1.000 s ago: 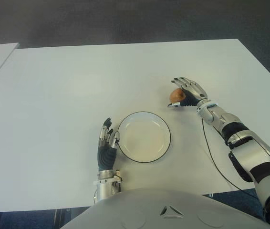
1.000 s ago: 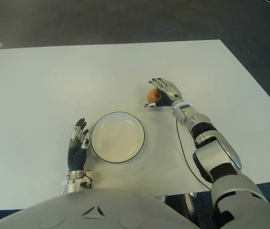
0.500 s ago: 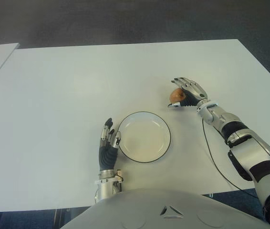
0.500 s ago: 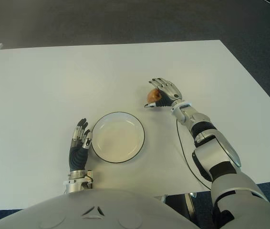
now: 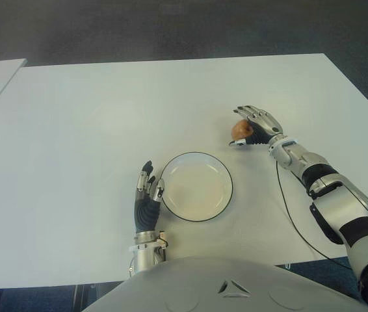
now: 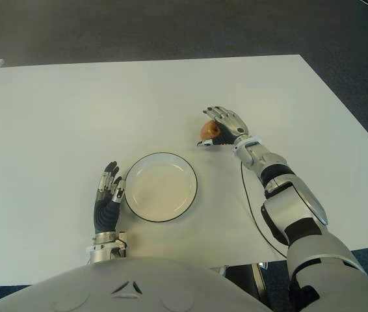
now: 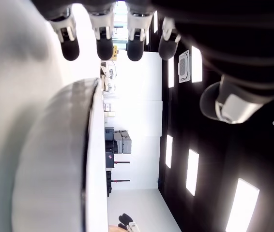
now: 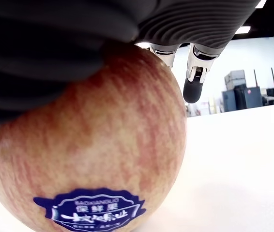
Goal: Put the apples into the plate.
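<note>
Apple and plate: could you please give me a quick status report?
Right hand cupped over the apple, fingers just starting to close, apple on the table. Left hand open beside the plate. Plate empty, path clear.

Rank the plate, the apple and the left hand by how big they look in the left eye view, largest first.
1. plate, clearly the largest.
2. left hand, beside the plate's left edge, fingers open.
3. apple, smallest, though the right hand reaches over it and hides part of it.
</note>
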Available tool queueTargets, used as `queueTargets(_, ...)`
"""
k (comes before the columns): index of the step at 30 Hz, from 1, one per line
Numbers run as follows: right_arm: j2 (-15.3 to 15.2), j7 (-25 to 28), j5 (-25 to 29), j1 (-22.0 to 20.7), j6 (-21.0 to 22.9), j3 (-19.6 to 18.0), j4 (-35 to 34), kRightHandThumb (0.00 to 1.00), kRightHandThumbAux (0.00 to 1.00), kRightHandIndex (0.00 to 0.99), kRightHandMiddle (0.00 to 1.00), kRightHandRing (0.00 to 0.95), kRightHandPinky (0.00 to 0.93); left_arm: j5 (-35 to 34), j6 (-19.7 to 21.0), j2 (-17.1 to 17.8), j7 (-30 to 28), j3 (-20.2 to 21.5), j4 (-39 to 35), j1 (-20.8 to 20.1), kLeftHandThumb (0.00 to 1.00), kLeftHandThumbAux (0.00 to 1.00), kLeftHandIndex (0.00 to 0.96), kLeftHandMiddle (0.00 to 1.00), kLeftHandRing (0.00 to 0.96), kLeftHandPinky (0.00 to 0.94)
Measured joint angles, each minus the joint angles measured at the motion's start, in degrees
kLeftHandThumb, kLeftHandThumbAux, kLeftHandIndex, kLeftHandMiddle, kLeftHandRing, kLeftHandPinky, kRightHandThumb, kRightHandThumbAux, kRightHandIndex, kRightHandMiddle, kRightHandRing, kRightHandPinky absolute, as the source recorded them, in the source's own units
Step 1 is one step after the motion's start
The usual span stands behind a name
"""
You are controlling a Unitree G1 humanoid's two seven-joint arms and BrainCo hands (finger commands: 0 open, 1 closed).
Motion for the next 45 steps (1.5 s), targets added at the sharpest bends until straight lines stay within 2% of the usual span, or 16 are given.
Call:
queueTargets(8,0.09,-1.92,0.03,-0.29,0.57,0.61,1.11,0.47,0.516,0.206,0.21,0.168,0.089,-0.91,0.0,0.0,-0.02,-0.04,0.0,-0.01,0.048,0.439,0.0,0.0,0.0,0.0)
queueTargets(9,0.12,-2.42,0.02,-0.26,0.75,0.69,1.22,0.501,0.528,0.252,0.277,0.232,0.141,-0.91,0.0,0.0,-0.02,-0.04,0.0,-0.01,0.049,0.438,0.0,0.0,0.0,0.0)
queueTargets(10,0.14,-3.07,-0.02,-0.2,0.92,0.8,1.3,0.508,0.53,0.261,0.291,0.245,0.152,-0.91,0.0,0.0,-0.02,-0.04,-0.01,-0.01,0.049,0.438,0.0,0.0,0.0,0.0)
queueTargets(11,0.16,-3.7,-0.03,-0.13,1.0,0.9,1.35,0.576,0.594,0.318,0.344,0.3,0.194,-0.91,0.0,0.0,-0.02,-0.05,-0.01,-0.01,0.049,0.438,0.0,0.0,0.0,0.0)
queueTargets(14,0.18,-6.49,-0.38,0.1,1.07,1.82,1.45,0.659,0.671,0.387,0.426,0.388,0.266,-0.9,-0.01,0.0,-0.02,-0.05,-0.02,-0.01,0.049,0.437,0.0,0.0,0.0,0.0)
queueTargets(16,0.17,-7.86,-0.64,0.08,1.17,2.56,1.57,0.68,0.688,0.407,0.485,0.453,0.358,-0.9,-0.02,0.0,-0.02,-0.04,-0.03,0.0,0.049,0.438,0.0,0.0,0.0,0.0)
queueTargets(18,0.19,-8.8,-0.97,-0.01,1.44,3.31,1.68,0.693,0.699,0.423,0.578,0.551,0.525,-0.9,-0.02,0.0,-0.02,-0.05,-0.03,0.0,0.049,0.441,0.0,0.0,0.0,0.0)
queueTargets(21,0.23,-9.25,-1.31,-0.37,2.05,4.27,1.84,0.699,0.706,0.432,0.637,0.611,0.618,-0.92,-0.03,0.0,-0.02,-0.05,-0.03,-0.01,0.049,0.444,0.0,0.0,0.0,0.0)
queueTargets(23,0.26,-9.26,-1.31,-0.61,2.24,4.67,2.05,0.699,0.709,0.435,0.668,0.642,0.649,-0.97,-0.05,0.0,-0.02,-0.05,-0.03,-0.01,0.05,0.444,0.0,0.0,0.0,0.0)
queueTargets(30,0.47,-8.37,-0.88,-0.78,2.29,4.78,2.52,0.692,0.722,0.44,0.744,0.72,0.665,-1.06,-0.21,0.01,-0.02,-0.04,-0.02,-0.02,0.053,0.432,0.0,0.0,0.0,0.0)
queueTargets(45,0.67,-3.36,1.38,-1.28,2.31,3.88,2.71,0.695,0.727,0.44,0.764,0.733,0.669,-0.82,-0.27,0.01,-0.01,-0.06,-0.13,0.03,0.048,0.442,0.0,0.0,0.0,0.0)
